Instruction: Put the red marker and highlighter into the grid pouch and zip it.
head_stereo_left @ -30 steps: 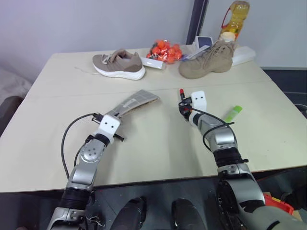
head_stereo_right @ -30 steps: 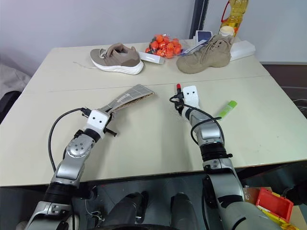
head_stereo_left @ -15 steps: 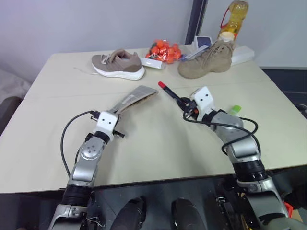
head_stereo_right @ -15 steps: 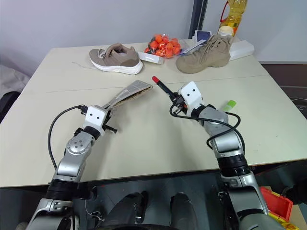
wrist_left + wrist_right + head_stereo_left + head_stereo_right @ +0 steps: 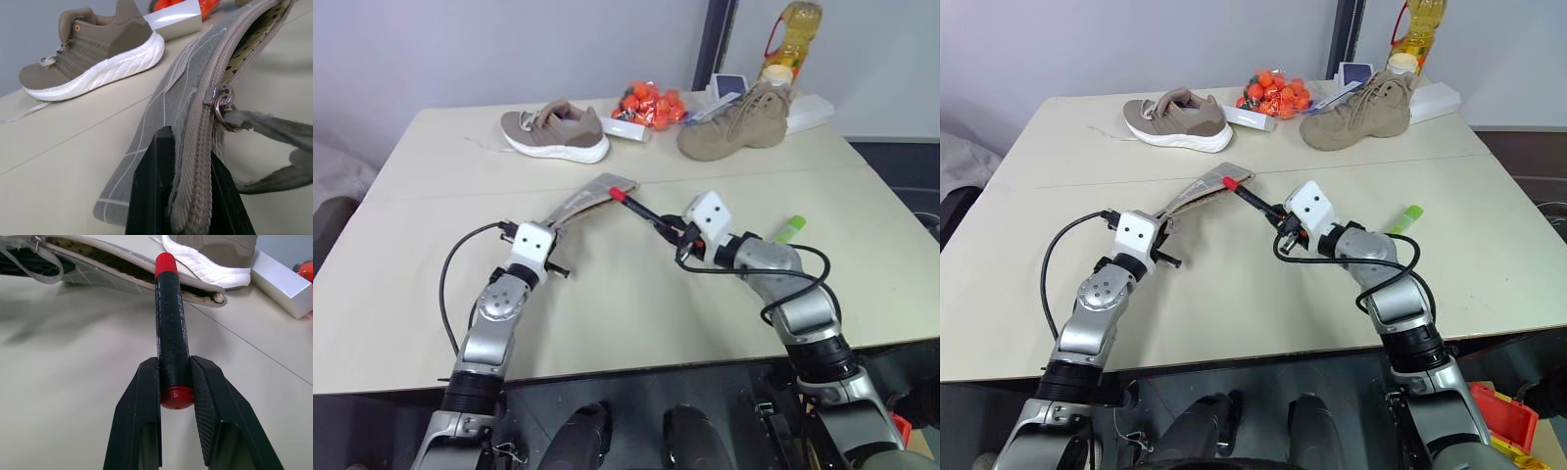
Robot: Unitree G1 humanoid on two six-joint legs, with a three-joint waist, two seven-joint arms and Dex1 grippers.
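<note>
The right gripper (image 5: 174, 382) is closed on the red marker (image 5: 171, 340), clamped near its rear red end. Small print along the dark barrel cannot be read. The marker's red cap is held at the open mouth of the grid pouch (image 5: 587, 203); whether it touches the pouch cannot be told. A dotted lining is seen inside the pouch, nothing else. The left gripper (image 5: 183, 186) is shut on the pouch's near zipper edge, beside the metal pull (image 5: 222, 100). The highlighter (image 5: 789, 231) lies on the table (image 5: 636, 294), to the right of the right gripper. Beyond the pouch, a low sneaker (image 5: 556, 130) is seen.
</note>
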